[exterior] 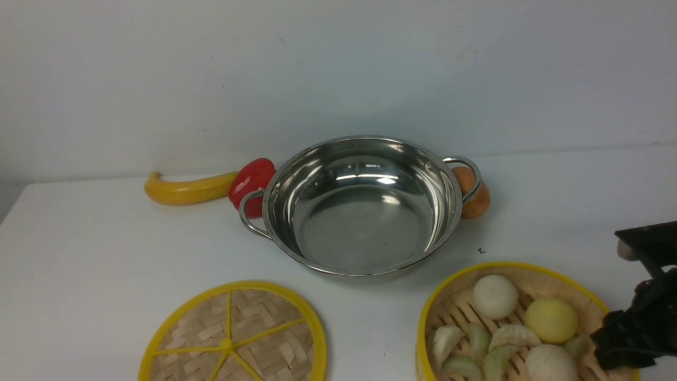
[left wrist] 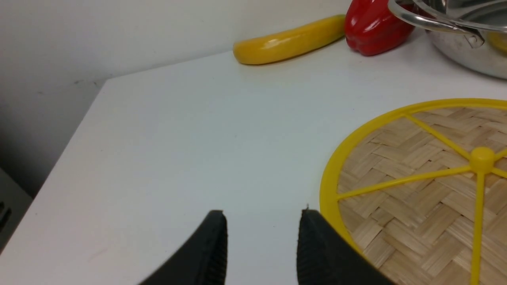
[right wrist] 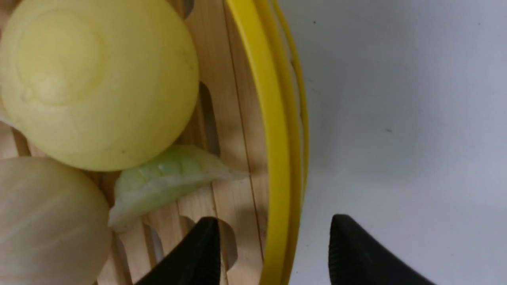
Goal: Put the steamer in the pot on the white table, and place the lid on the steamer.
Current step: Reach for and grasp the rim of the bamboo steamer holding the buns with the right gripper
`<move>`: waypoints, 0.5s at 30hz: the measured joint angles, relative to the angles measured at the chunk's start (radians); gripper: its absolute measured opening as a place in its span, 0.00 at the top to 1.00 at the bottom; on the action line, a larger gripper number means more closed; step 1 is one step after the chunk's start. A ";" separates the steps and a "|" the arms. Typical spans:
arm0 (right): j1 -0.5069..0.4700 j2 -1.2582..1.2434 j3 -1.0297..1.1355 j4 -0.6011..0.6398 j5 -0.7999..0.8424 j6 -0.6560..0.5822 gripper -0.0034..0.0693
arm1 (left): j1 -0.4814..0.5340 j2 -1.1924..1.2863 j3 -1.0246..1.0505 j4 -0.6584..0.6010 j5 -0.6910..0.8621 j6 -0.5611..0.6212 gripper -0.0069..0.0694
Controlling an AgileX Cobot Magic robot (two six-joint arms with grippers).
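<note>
The front camera is looking forward and downward over the tabletop (exterior: 79,248) to its far edge, from some distance. The left wrist camera is sitting low, facing the far left corner, and is sharing the lid (left wrist: 416,178) and pot (left wrist: 455,55) with the front view. The right wrist camera is looking almost straight down, very close on the steamer (right wrist: 273,118) rim, also shared.
</note>
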 joint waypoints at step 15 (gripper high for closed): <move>0.000 0.000 -0.003 -0.018 -0.029 0.005 0.79 | 0.000 0.000 0.000 0.000 0.000 0.000 0.59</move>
